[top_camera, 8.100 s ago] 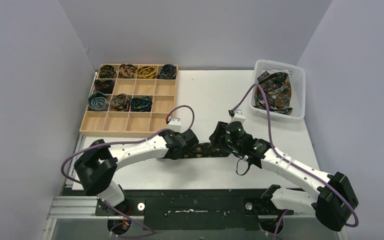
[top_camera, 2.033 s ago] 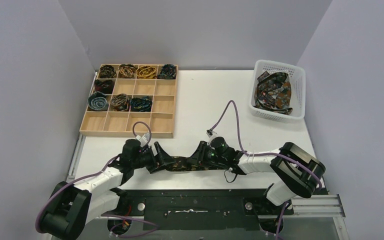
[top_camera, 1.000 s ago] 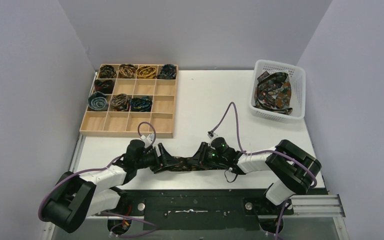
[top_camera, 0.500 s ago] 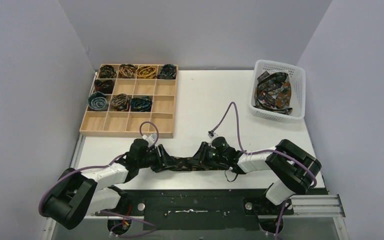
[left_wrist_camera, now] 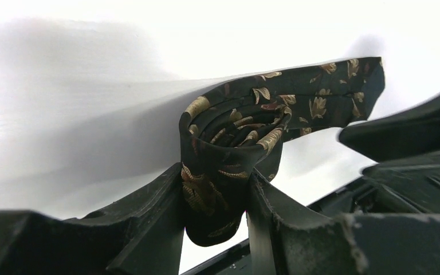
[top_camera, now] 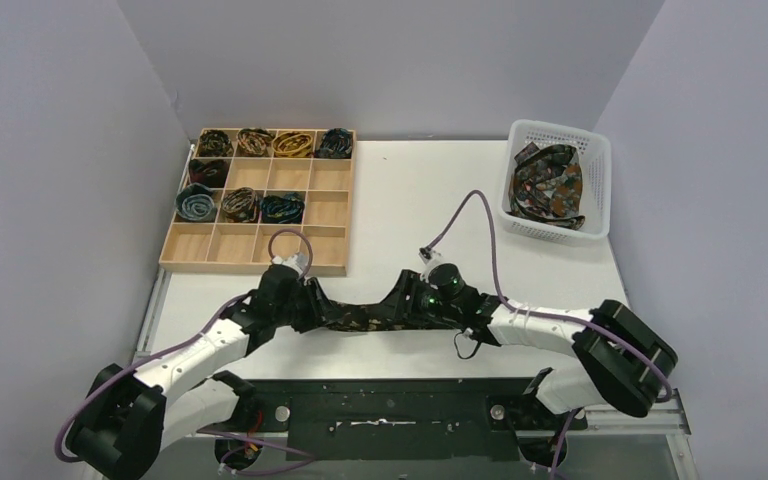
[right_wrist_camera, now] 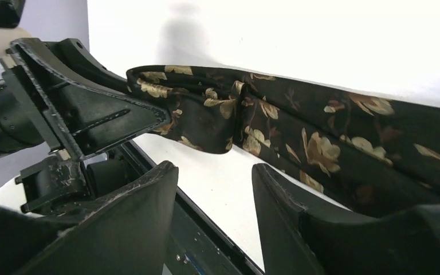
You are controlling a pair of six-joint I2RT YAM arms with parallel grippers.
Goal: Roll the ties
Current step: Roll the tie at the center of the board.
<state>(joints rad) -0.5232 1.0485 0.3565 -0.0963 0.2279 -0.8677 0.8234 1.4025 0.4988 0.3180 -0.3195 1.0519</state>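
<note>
At the far left of the table (top_camera: pixel 410 190) a wooden tray (top_camera: pixel 328 208) is sitting with eight coiled ties (top_camera: pixel 242 204) in its compartments: four are filling the back row, one is occupying the leftmost cell of the second row, and three are taking up the left cells of the third row. In front of the tray, the left arm (top_camera: pixel 200 345) is reaching in low from the near edge. The left gripper (top_camera: pixel 318 308) is pinching the rolled end of a dark tie (top_camera: pixel 365 316) with a gold floral print. In the left wrist view the small spiral is standing on edge between the two fingers (left_wrist_camera: pixel 154 217), pressed on both sides. The rest of that tie is trailing off to the right as a flat strip on the table near its front edge. The right gripper (right_wrist_camera: pixel 215 172) is facing the left one from the other end of the strip. Its jaws are standing apart with bare table showing between them, gripping nothing, while the strip is running just past its fingertips. The right arm (top_camera: pixel 550 330) is stretching back toward the near right corner. At the far right a white basket (top_camera: pixel 560 130) is holding a heap of loose ties (top_camera: pixel 550 185).
</note>
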